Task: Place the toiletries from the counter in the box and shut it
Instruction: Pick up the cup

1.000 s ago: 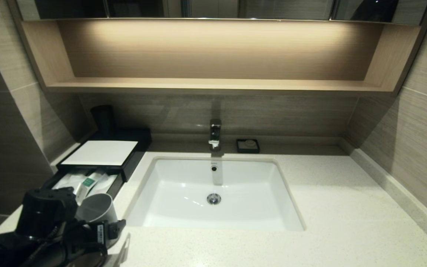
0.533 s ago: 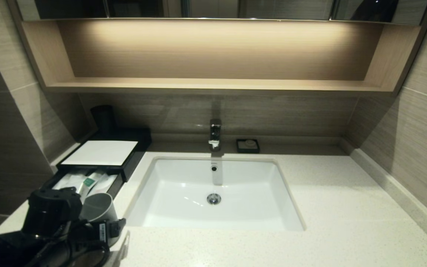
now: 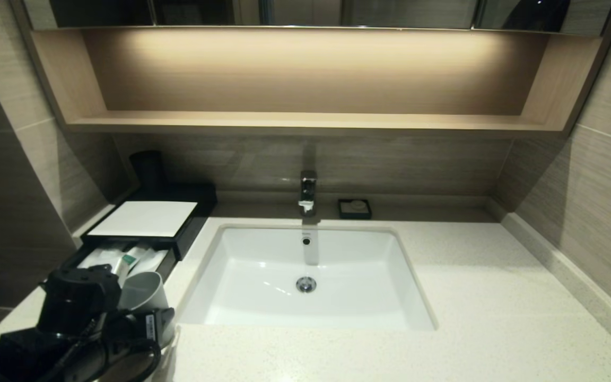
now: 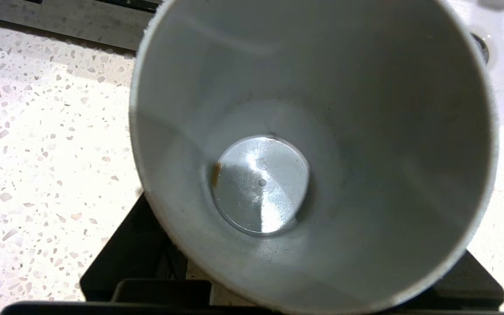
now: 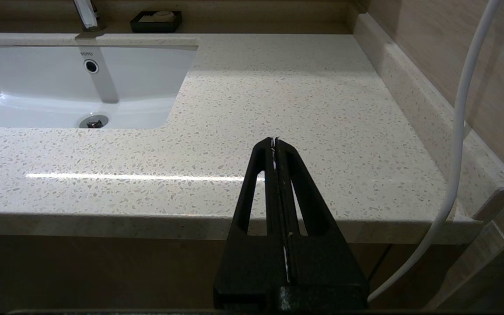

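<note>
The desk [image 3: 496,318] is speckled polished stone; the sink [image 3: 263,286] is glossy white ceramic. The shelf [image 3: 305,119] looks like matt pale wood. The grey cup [image 4: 313,153] is smooth, its bottom shiny metal.

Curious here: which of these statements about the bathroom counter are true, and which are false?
1. The box has its drawer pulled out, with packets inside. True.
2. A grey cup stands in the sink. False: it is at the left tool, over the counter in front of the drawer.
3. The right tool is shut. True.
4. The soap dish sits on the wooden shelf. False: it sits on the counter beside the tap.
</note>
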### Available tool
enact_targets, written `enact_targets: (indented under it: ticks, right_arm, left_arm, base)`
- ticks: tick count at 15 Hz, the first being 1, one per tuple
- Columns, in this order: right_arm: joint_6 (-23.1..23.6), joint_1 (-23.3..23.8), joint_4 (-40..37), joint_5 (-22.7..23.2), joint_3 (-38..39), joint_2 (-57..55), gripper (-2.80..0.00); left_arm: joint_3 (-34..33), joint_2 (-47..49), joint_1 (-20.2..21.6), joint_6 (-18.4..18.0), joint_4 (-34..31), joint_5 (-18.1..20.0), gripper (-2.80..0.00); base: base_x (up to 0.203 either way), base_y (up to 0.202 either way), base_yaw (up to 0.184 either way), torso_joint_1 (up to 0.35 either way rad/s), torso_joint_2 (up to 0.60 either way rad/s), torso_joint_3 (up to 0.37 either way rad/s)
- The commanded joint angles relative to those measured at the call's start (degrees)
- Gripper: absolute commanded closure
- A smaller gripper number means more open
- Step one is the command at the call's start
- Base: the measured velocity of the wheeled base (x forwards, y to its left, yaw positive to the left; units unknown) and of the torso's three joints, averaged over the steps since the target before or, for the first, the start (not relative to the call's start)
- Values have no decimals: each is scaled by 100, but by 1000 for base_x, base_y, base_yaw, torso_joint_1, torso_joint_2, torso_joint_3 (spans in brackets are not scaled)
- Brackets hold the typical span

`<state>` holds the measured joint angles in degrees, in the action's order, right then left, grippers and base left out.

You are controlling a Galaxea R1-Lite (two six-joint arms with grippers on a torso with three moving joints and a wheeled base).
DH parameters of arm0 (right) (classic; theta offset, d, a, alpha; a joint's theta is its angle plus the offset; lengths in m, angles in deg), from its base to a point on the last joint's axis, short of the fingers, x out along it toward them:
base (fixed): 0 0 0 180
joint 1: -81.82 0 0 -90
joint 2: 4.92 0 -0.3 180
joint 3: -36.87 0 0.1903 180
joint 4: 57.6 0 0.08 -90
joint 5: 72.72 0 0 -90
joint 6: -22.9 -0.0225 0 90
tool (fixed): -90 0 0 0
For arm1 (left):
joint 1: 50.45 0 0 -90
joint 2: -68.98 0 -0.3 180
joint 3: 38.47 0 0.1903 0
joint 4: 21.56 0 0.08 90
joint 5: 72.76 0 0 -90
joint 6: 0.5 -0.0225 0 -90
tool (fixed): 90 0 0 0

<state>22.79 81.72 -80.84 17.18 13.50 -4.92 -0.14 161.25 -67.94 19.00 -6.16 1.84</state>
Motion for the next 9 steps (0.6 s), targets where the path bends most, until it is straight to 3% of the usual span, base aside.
enact_targets:
  ticks: [1,9]
  right_arm:
    - [2,1,4,1,9,9,0]
    - [2,-3,4,1,9,9,0]
  left_arm:
    - [-3,79,0,18,-1,-6,0]
    - [-79,-202,-1,44,-1,-6,0]
  base:
    - [0,0,0,0,0,0]
    - [0,0,0,0,0,0]
